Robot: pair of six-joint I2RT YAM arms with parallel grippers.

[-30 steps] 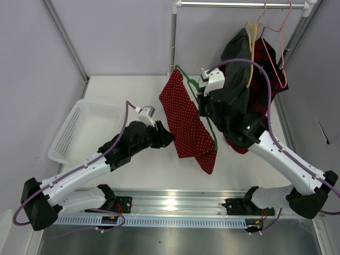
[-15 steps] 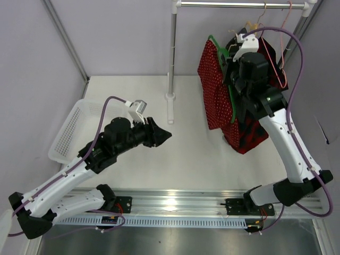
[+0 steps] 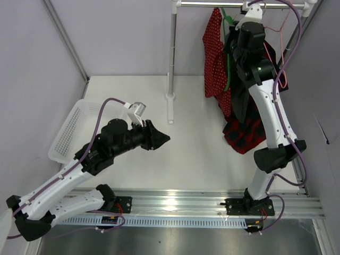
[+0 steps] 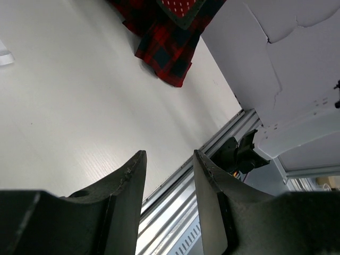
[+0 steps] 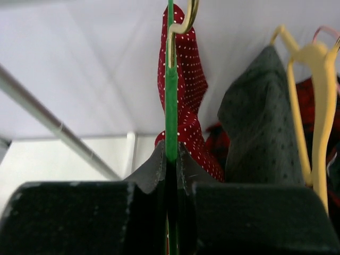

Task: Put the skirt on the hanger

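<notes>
Our right gripper (image 5: 171, 154) is clamped tight on the green hanger (image 5: 170, 95), whose wire rises straight up out of its grip. The red dotted skirt (image 5: 186, 90) drapes from the hanger just beyond the gripper's tips. Our left gripper (image 4: 168, 155) is parted and holds nothing, with the white surface (image 4: 64, 106) beneath it.

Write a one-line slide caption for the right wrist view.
Right end effector shut on the green hanger, red dotted skirt hanging on it, beside a grey garment on a yellow hanger.
</notes>
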